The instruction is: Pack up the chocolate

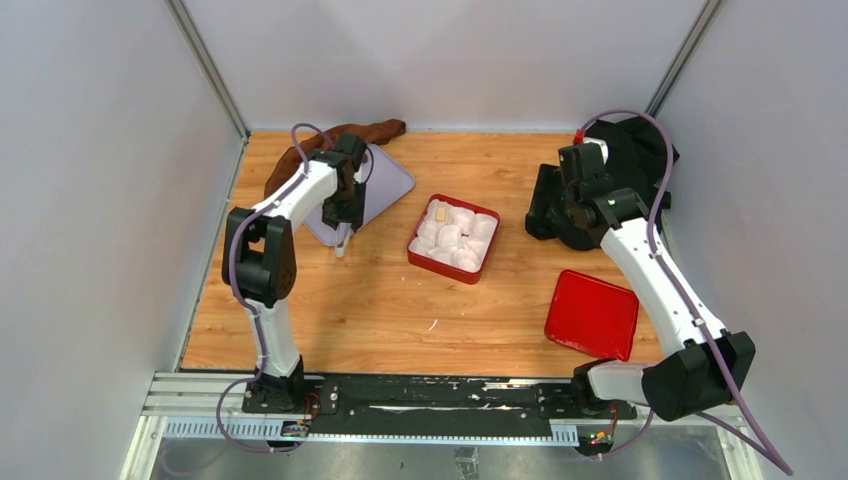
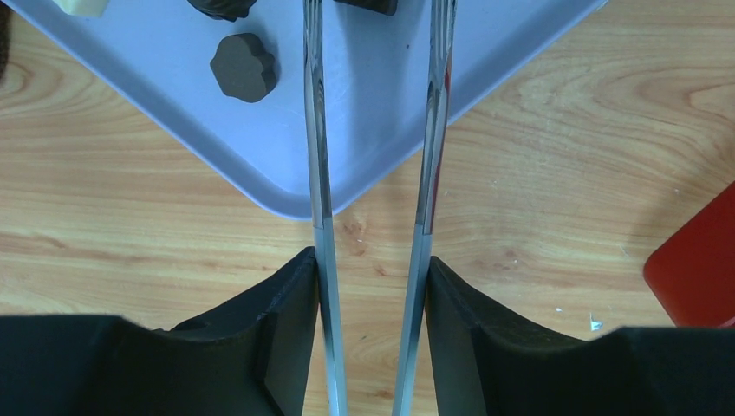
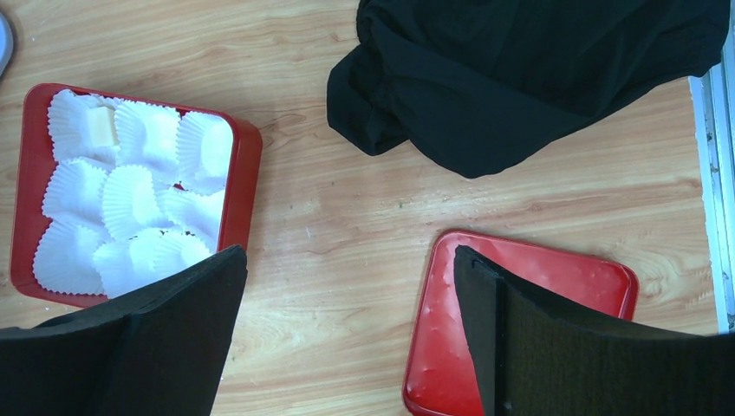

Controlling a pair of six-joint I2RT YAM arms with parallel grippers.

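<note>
Top external view: a wooden table (image 1: 400, 310) fills the floor of a grey-walled cell. A black cloth (image 3: 537, 78) lies heaped at the far right, and a brown cloth (image 1: 370, 130) at the far left. Just beside the brown cloth sits a lavender tray (image 2: 381, 113). A red box (image 3: 26, 173) at the centre is packed with white paper cups (image 3: 130, 199). Its red lid (image 1: 592, 313) lies flat to the near right, well apart from it.

The right gripper (image 3: 348, 260) hangs at the black cloth's left side with its jaws spread wide and nothing between them. The left gripper (image 1: 344, 227) points two thin metal blades down over the tray's near corner. The blades are parted and pinch nothing.

The chocolate is split. A dark scalloped piece (image 2: 244, 67) and a few cropped ones rest on the tray, left of the blades. One cream piece (image 3: 102, 127) sits in a cup at the box's far-left corner.
</note>
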